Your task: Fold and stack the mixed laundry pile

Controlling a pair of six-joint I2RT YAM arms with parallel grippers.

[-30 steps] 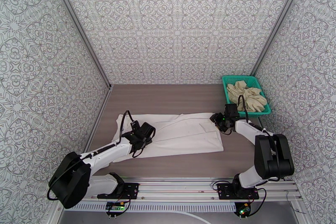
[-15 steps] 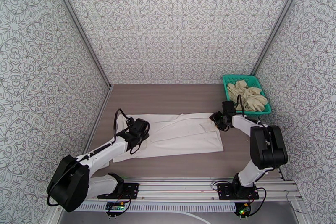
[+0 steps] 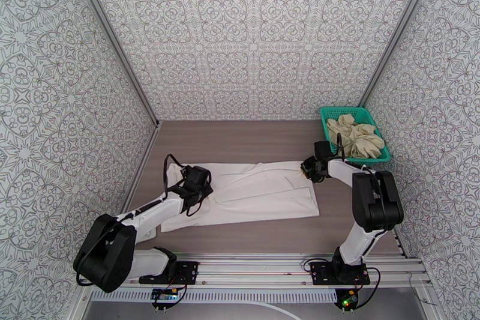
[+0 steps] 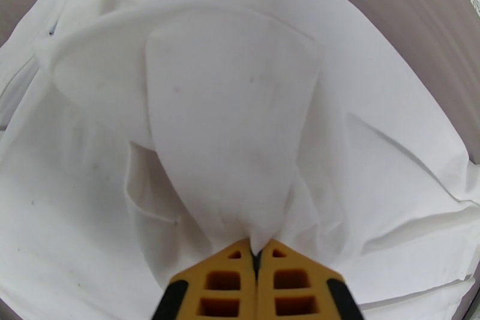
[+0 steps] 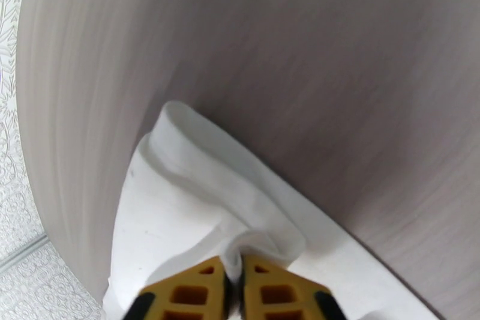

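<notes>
**Left gripper** (image 4: pixel 256 252): yellow fingers (image 4: pixel 291 291) pressed together, clamped on a pinch of white cloth that rose to a peak at their tips. Positioned at the left end of the T-shirt (image 3: pixel 258 195).

**Left arm** (image 3: pixel 150 213): stretched low and forward from its base at the near left, with the forearm over the shirt's near left part and a cable looped above the wrist.

**Right gripper** (image 5: pixel 234 267): jaws together, clamped on a rolled edge at the shirt's far right corner.

**Right arm** (image 3: pixel 372 201): upper link upright from its base, elbow raised, forearm reaching forward and leftward to that corner, close beside the basket (image 3: pixel 345 111).

**T-shirt:** white, soft, laid lengthwise left to right across the middle of the table (image 3: pixel 240 141). Mostly flat, with long creases. The near right corner was square. In the left wrist view, layers overlapped around the pinch and a few faint specks showed on the cloth. In the right wrist view, the gripped edge curled into a thick fold with bare table beyond it.

**Beige garment** (image 3: pixel 355 138): crumpled in the teal mesh basket at the table's far right corner, well apart from the left gripper and near the right one.

**Obscured:**
- From above, the wrist bodies covered both sets of fingertips.
- The left arm hid part of the shirt's left end.
- Both wrist views cut the fingers off at the bottom edge.
- The shirt's shape under the left forearm could not be made out.
</notes>
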